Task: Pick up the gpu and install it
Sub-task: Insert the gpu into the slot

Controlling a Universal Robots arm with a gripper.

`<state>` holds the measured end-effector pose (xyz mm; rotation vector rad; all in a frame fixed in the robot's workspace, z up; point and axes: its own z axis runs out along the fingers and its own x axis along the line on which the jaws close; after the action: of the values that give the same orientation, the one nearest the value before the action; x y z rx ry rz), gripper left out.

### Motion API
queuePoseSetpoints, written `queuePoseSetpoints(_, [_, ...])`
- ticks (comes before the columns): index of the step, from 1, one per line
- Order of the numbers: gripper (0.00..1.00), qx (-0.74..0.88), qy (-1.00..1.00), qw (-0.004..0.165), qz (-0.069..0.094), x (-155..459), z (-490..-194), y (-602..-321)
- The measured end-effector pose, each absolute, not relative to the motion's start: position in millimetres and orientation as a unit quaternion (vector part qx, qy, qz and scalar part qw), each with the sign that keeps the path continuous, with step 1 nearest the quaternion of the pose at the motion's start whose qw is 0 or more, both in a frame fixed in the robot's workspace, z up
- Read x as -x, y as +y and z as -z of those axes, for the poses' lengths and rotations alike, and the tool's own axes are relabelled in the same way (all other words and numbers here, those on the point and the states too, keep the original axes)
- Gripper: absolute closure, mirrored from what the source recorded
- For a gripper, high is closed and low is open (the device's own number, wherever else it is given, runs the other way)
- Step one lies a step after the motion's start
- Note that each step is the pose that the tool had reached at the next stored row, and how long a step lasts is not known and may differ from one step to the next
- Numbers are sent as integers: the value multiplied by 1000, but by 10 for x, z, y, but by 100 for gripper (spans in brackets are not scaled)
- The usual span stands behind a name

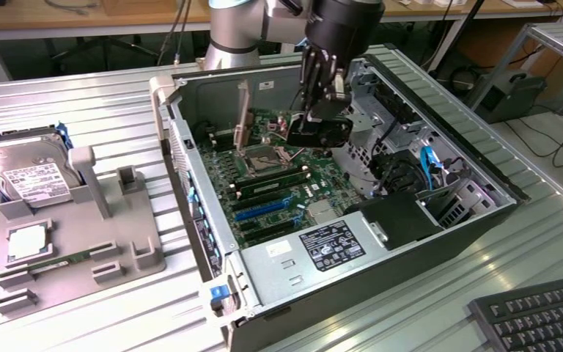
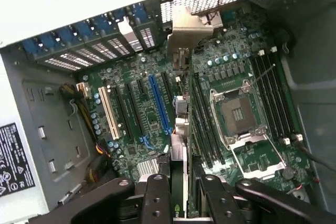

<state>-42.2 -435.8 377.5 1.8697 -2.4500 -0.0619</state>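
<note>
- While clamped on the gpu (image 2: pixel 179 129), the gripper (image 2: pixel 182 182) hangs inside the open computer case (image 1: pixel 208 95).
- Grey tray (image 1: pixel 140 253) holds hard drive (image 1: pixel 32 180) and processor chip (image 1: pixel 27 242).

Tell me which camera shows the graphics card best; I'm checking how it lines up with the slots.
The wrist view: it looks edge-on along the graphics card, from the gripper holding it to its silver bracket, with the motherboard slots beneath. In the exterior view it is a dark block under the gripper.
</note>
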Motion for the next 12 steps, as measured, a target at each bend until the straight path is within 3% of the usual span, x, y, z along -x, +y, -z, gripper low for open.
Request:
queuePoseSetpoints(7, [74,-628,-777,18,34,425,-3743,-4441])
queuePoseSetpoints(12, [74,-643,-765,17,34,428,-3702,-4482])
